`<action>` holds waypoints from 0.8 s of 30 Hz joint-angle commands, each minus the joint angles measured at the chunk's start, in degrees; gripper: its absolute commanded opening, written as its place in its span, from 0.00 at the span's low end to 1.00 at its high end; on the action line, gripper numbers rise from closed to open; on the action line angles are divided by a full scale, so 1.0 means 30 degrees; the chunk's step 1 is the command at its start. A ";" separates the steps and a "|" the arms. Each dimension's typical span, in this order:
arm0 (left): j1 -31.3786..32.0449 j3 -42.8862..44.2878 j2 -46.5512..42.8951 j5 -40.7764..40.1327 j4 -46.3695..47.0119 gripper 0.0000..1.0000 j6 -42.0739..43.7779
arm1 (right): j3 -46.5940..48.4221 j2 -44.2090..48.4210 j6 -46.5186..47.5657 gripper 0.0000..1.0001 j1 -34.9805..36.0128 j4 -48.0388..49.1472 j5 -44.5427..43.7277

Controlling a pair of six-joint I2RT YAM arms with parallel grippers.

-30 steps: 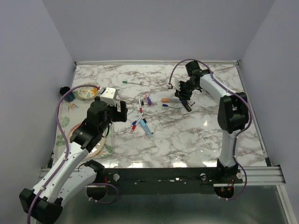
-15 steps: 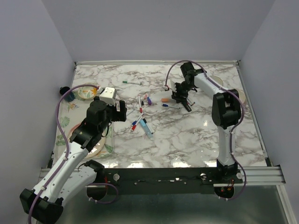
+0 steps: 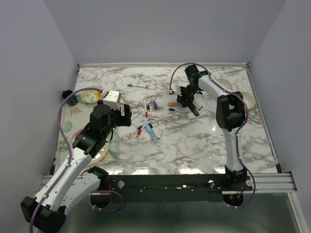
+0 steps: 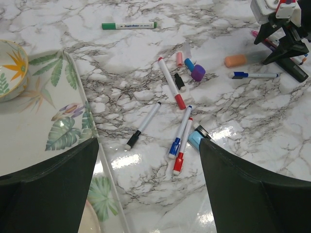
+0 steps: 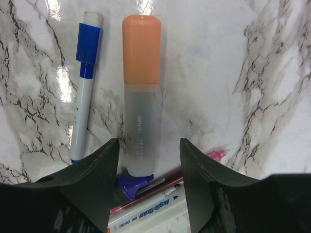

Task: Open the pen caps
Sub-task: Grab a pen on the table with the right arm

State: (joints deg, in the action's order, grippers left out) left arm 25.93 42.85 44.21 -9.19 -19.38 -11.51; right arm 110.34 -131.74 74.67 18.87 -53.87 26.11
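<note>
Highlighter [image 5: 140, 126] with orange cap [image 5: 141, 48] lies between spread right gripper [image 5: 149, 144], apparently untouched; left gripper [image 4: 148, 143] spread wide.

Floral bowl [image 4: 9, 68], leaf-print tray [image 4: 29, 141], marble table [image 4: 243, 121].

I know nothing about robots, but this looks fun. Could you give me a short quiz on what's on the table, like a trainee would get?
1. True or false: the left gripper is holding a pen.
2. A highlighter lies between the open jaws of the right gripper. What colour is its cap? A orange, B green, C black.
3. Fill in: in the left wrist view, the lone pen at the far side has ___ ends.

Key: 1 false, its jaws are open and empty; 2 A; 3 green.
</note>
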 commanded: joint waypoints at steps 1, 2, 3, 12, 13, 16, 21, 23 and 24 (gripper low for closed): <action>-0.0148 0.0102 -0.0204 0.0456 0.0365 0.93 0.0291 | 0.0396 -0.0617 0.0040 0.59 0.0242 -0.1145 -0.0471; -0.0148 0.0130 -0.0204 0.0456 0.0365 0.93 0.0291 | 0.0367 -0.0588 0.0069 0.58 0.0242 -0.1117 -0.0499; -0.0148 0.0131 -0.0204 0.0456 0.0336 0.93 0.0291 | 0.0396 -0.0617 -0.0046 0.58 0.0242 -0.1088 -0.0587; -0.0178 0.0101 -0.0233 0.0456 0.0365 0.93 0.0320 | 0.0483 -0.0968 0.0127 0.55 0.0828 -0.1204 -0.1963; -0.0178 0.0101 -0.0233 0.0456 0.0365 0.93 0.0291 | 0.0542 -0.1027 0.0157 0.54 0.0944 -0.1350 -0.2022; -0.0178 0.0101 -0.0233 0.0456 0.0365 0.93 0.0320 | 0.0806 -0.1202 0.0186 0.53 0.0974 -0.1526 -0.2111; -0.0207 0.0101 -0.0233 0.0456 0.0365 0.93 0.0320 | 0.0777 -0.1203 0.0187 0.42 0.1004 -0.1527 -0.2170; -0.0207 0.0072 -0.0233 0.0485 0.0394 0.93 0.0321 | 0.0719 -0.1116 0.0216 0.30 0.1033 -0.1468 -0.2199; -0.0207 0.0101 -0.0233 0.0514 0.0394 0.93 0.0320 | 0.0660 -0.1028 0.0303 0.27 0.1033 -0.1497 -0.2170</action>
State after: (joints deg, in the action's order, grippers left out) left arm 25.82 42.85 44.18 -8.71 -19.38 -11.35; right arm 111.61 -132.88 74.61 21.45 -56.93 20.95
